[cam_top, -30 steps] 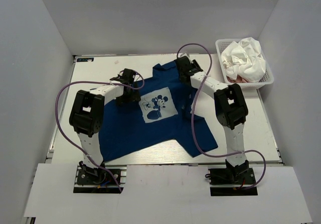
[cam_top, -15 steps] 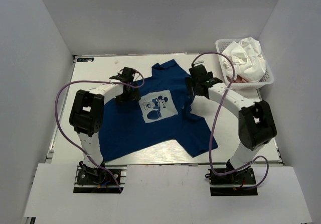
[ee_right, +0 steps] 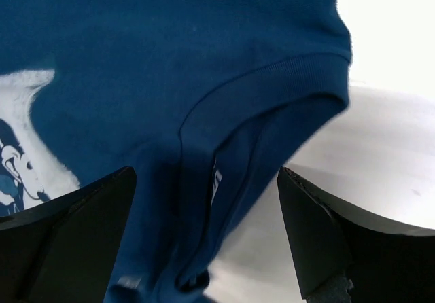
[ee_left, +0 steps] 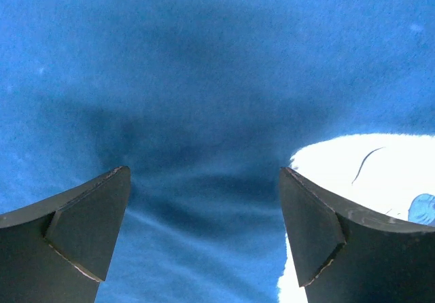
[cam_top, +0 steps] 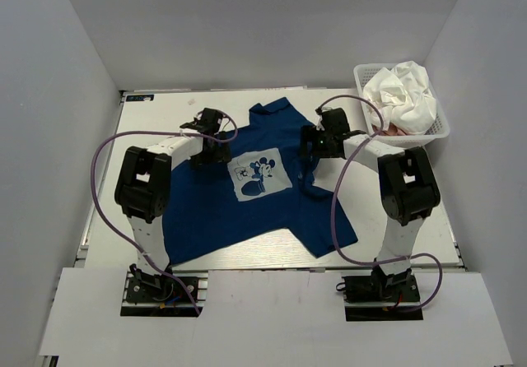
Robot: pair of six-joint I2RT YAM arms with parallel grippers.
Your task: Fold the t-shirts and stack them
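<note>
Navy t-shirt (cam_top: 247, 211) lies spread on the table (cam_top: 156, 112), about centre, wrinkled and skewed, with the pale cartoon-mouse print (cam_top: 260, 176) facing up. One sleeve reaches toward the near right edge. We see the white t-shirt (cam_top: 403, 91) crumpled in the white mesh basket (cam_top: 440, 124) at the far right corner, and a sliver of the pink t-shirt (cam_top: 385, 128) under it, mostly hidden.

Left gripper (cam_top: 212, 149) sits low over the navy cloth just left of the print. In the left wrist view the left gripper (ee_left: 204, 181) has its fingers (ee_left: 88, 228) spread wide, with only blue fabric between them and the print's edge (ee_left: 367, 174) by the right finger. It grips nothing, and we can't tell if the tips touch the cloth.

Right gripper (cam_top: 311, 142) is at the shirt's right side, just right of the print. In the right wrist view the right gripper (ee_right: 204, 174) is also wide apart, holding nothing. The ribbed neck band (ee_right: 272, 79) lies between the fingers (ee_right: 326, 228), with bare table beyond it on the right. Whether it touches the cloth is unclear
</note>
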